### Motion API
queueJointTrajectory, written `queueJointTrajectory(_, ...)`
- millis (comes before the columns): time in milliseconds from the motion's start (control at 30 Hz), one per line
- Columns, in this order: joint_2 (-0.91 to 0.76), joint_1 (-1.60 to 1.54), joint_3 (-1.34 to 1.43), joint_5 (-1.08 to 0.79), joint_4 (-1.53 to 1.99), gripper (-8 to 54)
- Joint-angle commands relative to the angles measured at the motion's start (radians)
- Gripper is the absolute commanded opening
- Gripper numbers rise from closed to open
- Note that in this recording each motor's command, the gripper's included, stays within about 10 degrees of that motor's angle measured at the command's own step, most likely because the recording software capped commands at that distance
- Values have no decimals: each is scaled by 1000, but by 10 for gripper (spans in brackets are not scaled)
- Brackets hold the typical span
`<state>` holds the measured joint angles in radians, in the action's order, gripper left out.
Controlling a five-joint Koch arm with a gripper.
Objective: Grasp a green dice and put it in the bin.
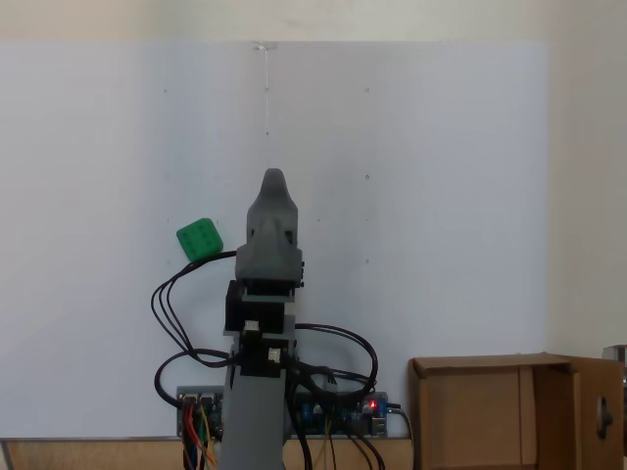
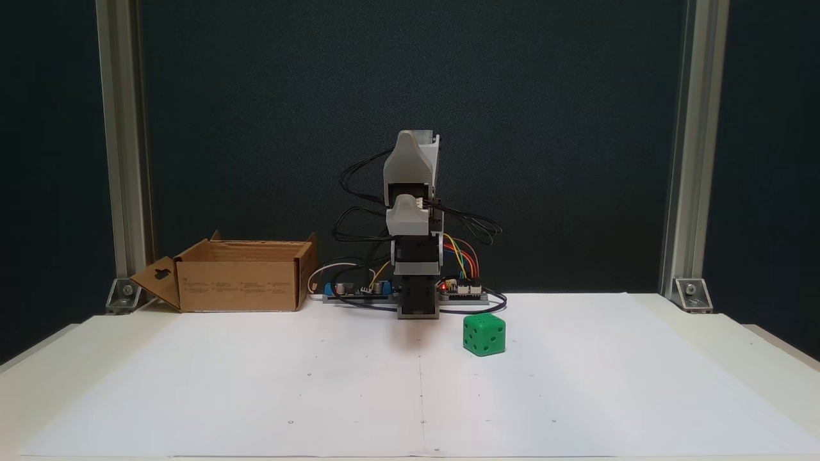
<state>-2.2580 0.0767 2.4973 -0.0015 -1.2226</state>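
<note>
Both fixed views show the claw [image 1: 273, 182] held up in front of the arm's base, its jaws one behind the other, so I cannot tell if they are apart or together. It holds nothing. Beside the base, on the white tabletop [image 2: 576, 397], sits the green dice [image 2: 484, 334], close enough that reaching down may nudge it or snag the loose cables [image 2: 471, 221]. Across the base stands the bin [image 2: 243, 275], well apart from the dice.
</note>
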Motion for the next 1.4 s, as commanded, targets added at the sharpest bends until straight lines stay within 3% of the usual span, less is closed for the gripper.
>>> queueJointTrajectory(0, -107, 0, -14, 57, -87, 431)
queueJointTrajectory(1367, -110, -2, -14, 54, -58, 417)
